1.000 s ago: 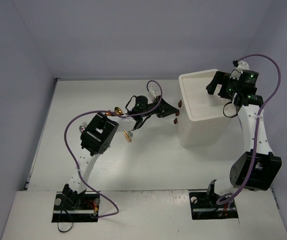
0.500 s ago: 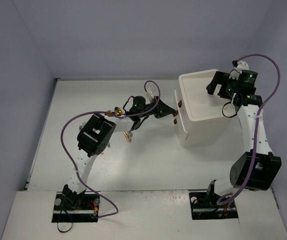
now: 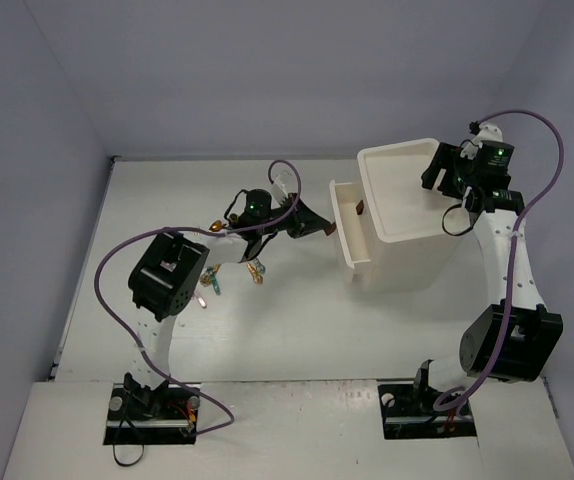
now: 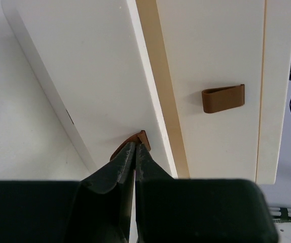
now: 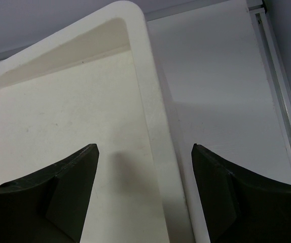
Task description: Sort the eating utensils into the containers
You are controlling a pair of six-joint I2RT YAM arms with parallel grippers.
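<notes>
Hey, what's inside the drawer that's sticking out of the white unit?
The part of the drawer that shows is bare white inside, with nothing lying in it. Its back end is hidden within the drawer unit, so anything there cannot be seen.

White table [image 3: 297, 325]: drawer unit [image 3: 407, 258], scattered utensils [image 3: 256, 271] (perhaps spoons).

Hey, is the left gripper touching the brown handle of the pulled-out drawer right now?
Touching. The left wrist view shows the left gripper shut on the brown handle of the drawer, with no gap visible.
</notes>
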